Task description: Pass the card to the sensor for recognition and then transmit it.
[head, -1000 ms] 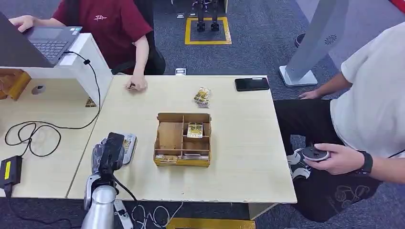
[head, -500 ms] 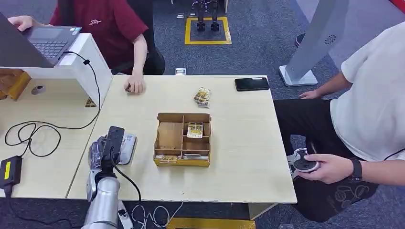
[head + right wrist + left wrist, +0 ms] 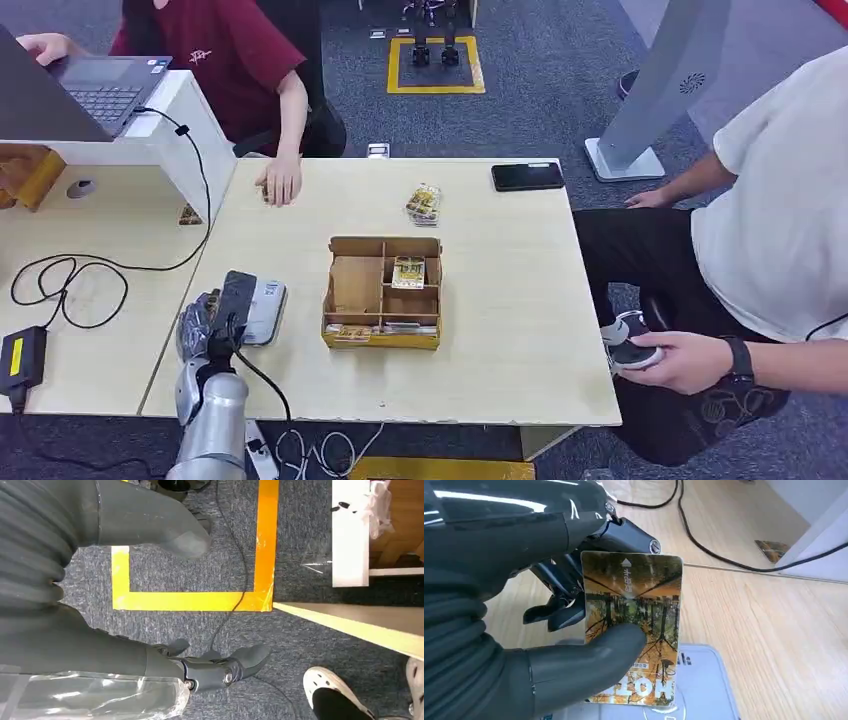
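My left hand [image 3: 205,322] hovers at the table's near left and pinches a card [image 3: 634,625] with an autumn-tree picture between thumb and fingers. The card hangs just over the grey-white sensor pad [image 3: 265,308], whose pale face [image 3: 704,690] lies right beneath the card's lower edge in the left wrist view. A cardboard organiser box [image 3: 382,292] with more cards in its compartments stands at the table's middle. My right hand [image 3: 200,665] hangs beside the table over the carpet, fingers apart and holding nothing.
A small stack of cards [image 3: 423,203] and a black phone [image 3: 527,176] lie toward the far edge. One person's hand [image 3: 280,180] rests on the far left of the table; another person [image 3: 770,220] sits at the right holding a controller. Cables [image 3: 70,280] trail over the left desk.
My left hand has drawn slightly toward me and left while holding the card over the sensor. The far person's hand shifted on the table; the seated person's controller hand dropped lower.
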Tool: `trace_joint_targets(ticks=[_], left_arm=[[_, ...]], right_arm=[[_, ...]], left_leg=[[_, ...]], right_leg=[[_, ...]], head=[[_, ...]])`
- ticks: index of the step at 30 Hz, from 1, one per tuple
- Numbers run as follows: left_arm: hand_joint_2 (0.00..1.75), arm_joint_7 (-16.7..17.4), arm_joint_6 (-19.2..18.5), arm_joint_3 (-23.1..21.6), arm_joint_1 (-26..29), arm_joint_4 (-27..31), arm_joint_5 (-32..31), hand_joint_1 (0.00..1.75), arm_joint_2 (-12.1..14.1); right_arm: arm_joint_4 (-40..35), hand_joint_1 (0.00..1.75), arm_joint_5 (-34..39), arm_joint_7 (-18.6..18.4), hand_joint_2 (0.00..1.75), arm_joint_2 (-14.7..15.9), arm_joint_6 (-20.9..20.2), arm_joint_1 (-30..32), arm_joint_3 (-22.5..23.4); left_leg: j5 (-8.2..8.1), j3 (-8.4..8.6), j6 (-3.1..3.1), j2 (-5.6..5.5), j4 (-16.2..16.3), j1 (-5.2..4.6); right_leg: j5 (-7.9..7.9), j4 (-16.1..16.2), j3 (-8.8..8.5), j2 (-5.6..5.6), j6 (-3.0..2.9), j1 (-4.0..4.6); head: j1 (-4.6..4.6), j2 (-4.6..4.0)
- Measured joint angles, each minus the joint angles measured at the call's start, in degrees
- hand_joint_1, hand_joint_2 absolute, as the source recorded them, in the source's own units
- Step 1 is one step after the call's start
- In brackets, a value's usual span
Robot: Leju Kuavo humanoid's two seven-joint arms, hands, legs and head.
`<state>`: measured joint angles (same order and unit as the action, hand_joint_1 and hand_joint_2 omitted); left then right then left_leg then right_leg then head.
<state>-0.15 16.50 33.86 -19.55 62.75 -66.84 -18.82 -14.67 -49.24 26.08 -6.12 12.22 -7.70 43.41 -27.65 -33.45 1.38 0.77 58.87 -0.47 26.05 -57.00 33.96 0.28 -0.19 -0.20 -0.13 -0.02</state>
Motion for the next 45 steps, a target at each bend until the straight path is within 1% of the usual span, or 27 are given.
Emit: trace_joint_targets(ticks=[4, 8, 11, 14, 16, 18, 20, 23, 25, 26, 27, 29, 31, 32, 33, 34, 35, 37, 38, 40, 45], left_arm=[[1.75, 0.1, 0.3, 0.7, -0.3, -0.5, -1.4, 1.75, 0.0], [1.75, 0.5, 1.7, 1.3, -0.5, -1.1, -5.4, 1.75, 0.0], [1.75, 1.6, 3.5, 1.3, -0.5, -1.7, -9.7, 1.75, 0.0], [1.75, 2.1, 4.1, 1.3, -0.5, -2.1, -10.9, 1.75, -0.1], [1.75, 3.3, 5.2, 1.2, -0.5, -2.6, -13.7, 1.75, -0.1], [1.75, 4.7, 7.0, 0.8, -0.3, -3.4, -17.8, 1.75, 0.0], [1.75, 5.6, 8.6, -0.2, -0.2, -4.9, -21.2, 1.75, 0.1], [1.75, 6.0, 10.7, -1.2, -0.6, -7.6, -21.8, 1.75, 0.6], [1.75, 5.0, 10.8, -1.5, -1.1, -9.1, -19.8, 1.75, 1.0], [1.75, 3.7, 10.4, -1.6, -1.3, -9.4, -17.7, 1.75, 1.1], [1.75, 1.9, 9.8, -1.6, -1.5, -9.5, -15.2, 1.75, 1.1], [1.75, -3.3, 7.2, -1.6, -1.9, -9.2, -7.2, 1.75, 1.0], [1.75, -8.0, 6.2, -1.8, -1.9, -6.2, 1.4, 1.75, 0.4], [1.75, -8.8, 6.1, -1.9, -1.8, -4.1, 5.1, 1.75, -0.1], [1.75, -8.9, 6.5, -2.1, -1.6, -2.4, 7.3, 1.75, -0.3], [1.75, -8.9, 7.1, -3.0, -1.2, 1.3, 9.7, 1.75, -0.7], [1.75, -8.7, 7.4, -3.9, -1.0, 4.2, 10.2, 1.75, -0.9], [1.75, -8.3, 8.9, -4.6, -0.9, 8.2, 10.8, 1.75, -0.9], [1.75, -8.7, 9.6, -4.7, -0.9, 10.1, 11.4, 1.75, -1.0], [1.75, -10.1, 9.7, -4.7, -1.1, 12.8, 13.2, 1.75, -1.0], [1.75, -13.9, 9.7, -4.6, -2.5, 15.3, 12.9, 1.75, -0.8]], right_arm=[[0.0, 0.0, -0.5, 0.0, 1.75, 0.0, 0.0, 0.0, 0.3], [0.0, 0.0, -1.1, 0.2, 1.75, -0.1, 0.0, -0.1, 0.9], [0.0, 0.0, -1.6, 0.4, 1.75, -0.2, 0.2, -0.1, 1.6], [0.0, 0.0, -1.6, 0.4, 1.75, -0.2, 0.2, -0.1, 1.8], [0.0, 0.0, -1.8, 0.5, 1.75, -0.2, 0.2, -0.1, 1.9], [0.0, 0.0, -2.1, 0.6, 1.75, -0.2, 0.3, -0.1, 2.3], [0.0, 0.0, -2.2, 0.7, 1.75, -0.3, 0.4, -0.1, 2.8], [0.0, 0.0, -2.4, 0.9, 1.75, -0.4, 0.5, 0.0, 3.2], [0.0, 0.0, -2.9, 0.9, 1.75, -0.5, 0.6, -0.1, 3.6], [0.0, 0.0, -3.3, 0.9, 1.75, -0.5, 0.6, 0.0, 3.9], [0.0, 0.0, -3.6, 0.9, 1.75, -0.5, 0.5, 0.0, 4.2], [0.0, 0.0, -4.4, 0.9, 1.75, -0.5, 0.4, -0.1, 4.8], [0.0, 0.0, -5.4, 0.8, 1.75, -0.5, 0.0, -0.1, 5.4], [0.0, 0.0, -5.9, 0.6, 1.75, -0.5, -0.1, -0.1, 5.6], [0.0, 0.0, -6.4, 0.4, 1.75, -0.6, -0.2, -0.1, 5.7], [0.0, 0.0, -6.9, 0.3, 1.75, -0.6, -0.3, -0.1, 5.8], [0.0, 0.0, -7.1, 0.0, 1.75, -0.6, -0.3, -0.1, 5.9], [0.0, 0.0, -8.0, -0.3, 1.75, -0.7, -0.5, -0.3, 5.9], [0.0, 0.0, -8.4, -0.4, 1.75, -0.8, -0.5, -0.5, 5.9], [0.0, 0.0, -9.0, -0.8, 1.75, -0.9, -0.8, -0.9, 5.9], [0.0, 0.0, -9.9, -1.1, 1.75, -1.3, -1.0, -1.3, 5.9]], left_leg=[[0.0, 0.0, 0.0, 0.0, 0.0, 0.0], [0.0, 0.02, 0.0, 0.0, 0.0, 0.0], [0.0, 0.03, 0.0, 0.0, 0.0, 0.0], [0.0, 0.03, 0.0, 0.0, 0.0, 0.0], [0.0, 0.04, 0.0, 0.0, 0.0, 0.0], [0.0, 0.04, 0.0, 0.0, 0.0, -0.01], [0.0, 0.04, 0.0, -0.01, 0.0, -0.01], [0.0, 0.1, 0.0, -0.01, 0.0, -0.01], [0.0, 0.17, 0.0, -0.01, 0.0, -0.01], [0.0, 0.2, 0.0, -0.01, 0.0, -0.01], [0.0, 0.21, 0.0, -0.02, 0.0, -0.01], [0.01, 0.22, -0.01, -0.02, 0.0, 0.0], [0.03, 0.21, -0.03, -0.01, 0.0, 0.02], [0.05, 0.21, -0.03, 0.01, 0.0, 0.02], [0.06, 0.21, -0.04, 0.02, 0.0, 0.02], [0.06, 0.2, -0.04, 0.03, 0.0, 0.02], [0.06, 0.19, -0.04, 0.01, 0.0, 0.01], [0.06, 0.18, -0.04, -0.03, 0.0, 0.01], [0.06, 0.18, -0.04, -0.02, 0.0, 0.01], [0.05, 0.16, -0.04, -0.01, 0.0, 0.01], [0.05, 0.14, -0.04, -0.03, 0.0, 0.01]], right_leg=[[0.0, 0.0, 0.0, 0.0, 0.0, 0.0], [0.0, 0.0, 0.0, 0.0, 0.0, 0.0], [0.0, 0.0, -0.01, 0.0, 0.0, 0.0], [0.0, 0.0, -0.02, 0.0, 0.0, 0.0], [0.0, 0.0, -0.02, 0.0, 0.0, 0.0], [0.0, 0.0, -0.02, 0.0, 0.0, 0.0], [0.0, 0.0, -0.04, -0.03, 0.0, 0.0], [0.0, 0.0, -0.09, -0.03, 0.0, 0.0], [0.0, 0.0, -0.15, -0.04, 0.0, 0.0], [0.0, 0.0, -0.18, -0.04, 0.0, 0.0], [0.0, 0.0, -0.2, -0.06, 0.0, 0.0], [0.0, 0.0, -0.21, -0.07, 0.0, 0.0], [-0.02, 0.0, -0.21, -0.05, -0.02, 0.01], [-0.03, -0.1, -0.21, -0.04, -0.03, 0.01], [-0.04, 0.0, -0.19, -0.02, -0.03, 0.01], [-0.04, 0.0, -0.19, -0.01, -0.03, 0.01], [-0.04, 0.0, -0.19, -0.02, -0.03, 0.01], [-0.02, 0.0, -0.18, -0.05, -0.02, 0.01], [-0.02, 0.0, -0.18, -0.04, -0.02, 0.01], [-0.02, 0.0, -0.16, -0.03, -0.02, 0.01], [-0.01, 0.0, -0.16, -0.05, -0.02, 0.01]], head=[[0.0, 0.0], [0.0, 0.0], [0.0, 0.0], [0.0, 0.0], [-0.02, 0.0], [-0.02, 0.0], [-0.02, 0.0], [0.0, 0.0], [-0.02, 0.0], [-0.02, 0.0], [-0.02, 0.0], [-0.02, 0.0], [0.0, 0.0], [0.0, 0.0], [0.0, 0.0], [0.0, 0.0], [-0.02, 0.0], [0.0, 0.0], [0.0, 0.0], [-0.02, 0.0], [0.0, 0.0]])
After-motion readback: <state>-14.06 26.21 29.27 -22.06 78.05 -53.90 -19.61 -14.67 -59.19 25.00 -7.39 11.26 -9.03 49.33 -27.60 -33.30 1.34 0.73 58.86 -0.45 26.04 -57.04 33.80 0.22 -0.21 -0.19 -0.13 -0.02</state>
